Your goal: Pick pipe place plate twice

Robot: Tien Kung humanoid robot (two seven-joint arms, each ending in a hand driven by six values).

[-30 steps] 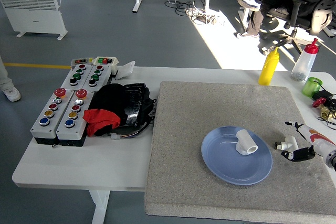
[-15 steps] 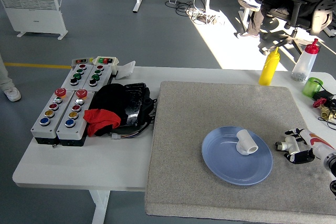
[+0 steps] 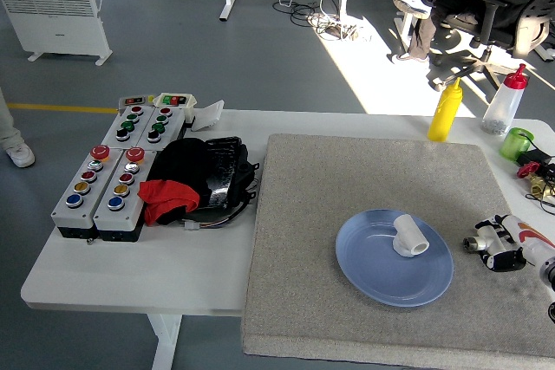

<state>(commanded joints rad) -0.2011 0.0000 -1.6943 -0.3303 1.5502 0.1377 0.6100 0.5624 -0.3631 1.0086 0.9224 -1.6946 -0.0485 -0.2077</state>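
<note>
Blue plate (image 3: pixel 373 279) on the grey mat (image 3: pixel 295 240) holds 1 white pipe (image 3: pixel 409 236). Right of it, the right hand (image 3: pixel 512 249), partly cut off, curls around a 2nd pipe (image 3: pixel 482 243), partly hidden.

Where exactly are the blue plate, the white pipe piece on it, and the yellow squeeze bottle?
blue plate (image 3: pixel 368 270), head view, bare left part of its inside.
white pipe piece (image 3: pixel 408 237), head view, middle of its body.
yellow squeeze bottle (image 3: pixel 444 114), head view, middle of its body.
</note>
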